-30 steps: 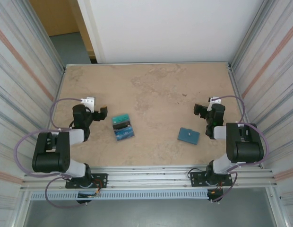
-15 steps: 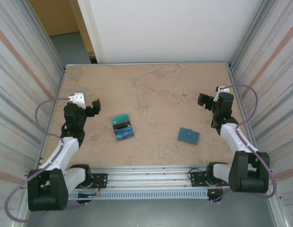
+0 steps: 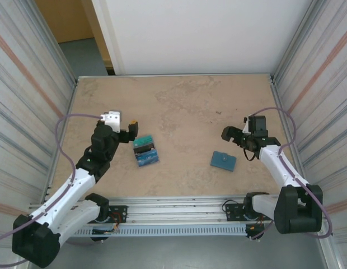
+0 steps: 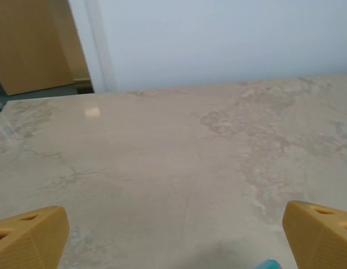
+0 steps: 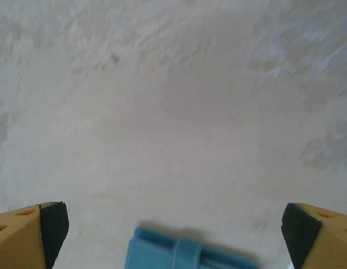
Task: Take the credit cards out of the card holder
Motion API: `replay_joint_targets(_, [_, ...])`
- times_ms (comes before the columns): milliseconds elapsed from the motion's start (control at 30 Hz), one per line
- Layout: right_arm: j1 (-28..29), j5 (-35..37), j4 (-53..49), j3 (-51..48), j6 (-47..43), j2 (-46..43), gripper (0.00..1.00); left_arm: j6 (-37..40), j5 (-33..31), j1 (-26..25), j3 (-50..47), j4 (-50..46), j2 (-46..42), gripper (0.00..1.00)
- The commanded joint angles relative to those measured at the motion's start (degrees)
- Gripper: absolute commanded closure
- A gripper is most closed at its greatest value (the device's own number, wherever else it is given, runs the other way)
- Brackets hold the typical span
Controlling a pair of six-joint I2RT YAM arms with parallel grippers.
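A: Left gripper [image 3: 130, 130], state?
B: Jaws spread wide, nothing between them; in its wrist view the two yellow fingertips [image 4: 29, 238] sit at the bottom corners with bare table [image 4: 173, 168] between.
A: Credit cards?
B: The credit cards [image 3: 145, 151] lie loose on the table in a small overlapping cluster, just beside the left gripper's tips, to its right and slightly nearer the arm bases; teal farthest, black in the middle, blue nearest; cannot tell any contact with the fingers.
A: Right gripper [image 3: 234, 133]?
B: Also wide open and empty.
A: Card holder?
B: The card holder [image 3: 223, 161] lies flat and folded shut, near the right gripper, to its left and nearer the bases; in the wrist view it sits at the bottom edge midway between the fingers, tab showing; well apart from the cards.
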Motion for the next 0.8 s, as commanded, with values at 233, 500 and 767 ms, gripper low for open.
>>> replay_joint_targets(233, [1.62, -7.79, -5.97, 3.22, 1.58, 9.95, 0.01, -3.68, -1.68, -4.03, 4.52, -2.35, 2.01, 0.01])
replay_joint_targets(500, [2.61, -8.41, -7.87, 3.14, 1.75, 14.9, 0.02, -4.67, -1.91, -4.07, 4.36, -1.52, 2.15, 0.01])
replay_joint_targets(767, [4.26, -8.4, -12.23, 2.81, 2.87, 13.03, 0.04, -5.61, -1.71, -4.08, 5.04, -2.72, 2.77, 0.01])
